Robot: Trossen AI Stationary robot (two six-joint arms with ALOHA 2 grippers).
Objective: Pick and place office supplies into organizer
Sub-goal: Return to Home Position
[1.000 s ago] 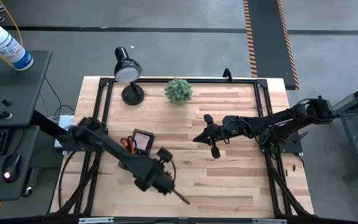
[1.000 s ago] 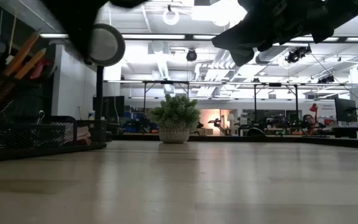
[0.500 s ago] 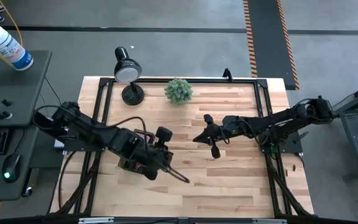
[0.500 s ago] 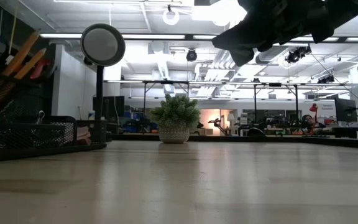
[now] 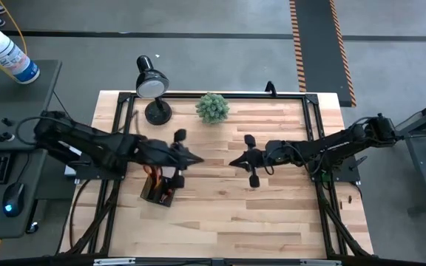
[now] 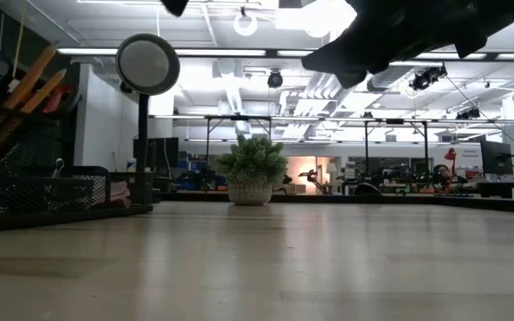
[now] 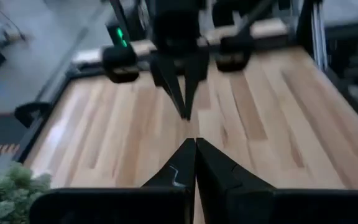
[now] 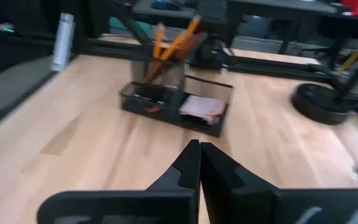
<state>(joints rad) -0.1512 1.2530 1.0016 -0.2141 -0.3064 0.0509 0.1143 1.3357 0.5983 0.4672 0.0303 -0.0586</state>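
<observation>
The organizer, a black mesh caddy, stands on the table's left half. In the right wrist view, the organizer holds yellow-orange pencils leaning upright and a pale pink sticky-note pad. Red scissor handles poke from it in the high view. My left gripper hovers shut just right of the organizer and points toward the table's right; its fingers meet in the left wrist view. My right gripper hangs shut over mid-table, facing the left one. Neither carries anything.
A black desk lamp and a green spiky plant stand near the far edge. In the low view, the lamp, the plant and the organizer rest on the table, and bare wood runs across its middle and right.
My left arm has swung from the near side of the table, past the organizer, toward the far side. Its gripper now hovers beside the organizer's right side, and the organizer shows again. My right gripper stayed put.
</observation>
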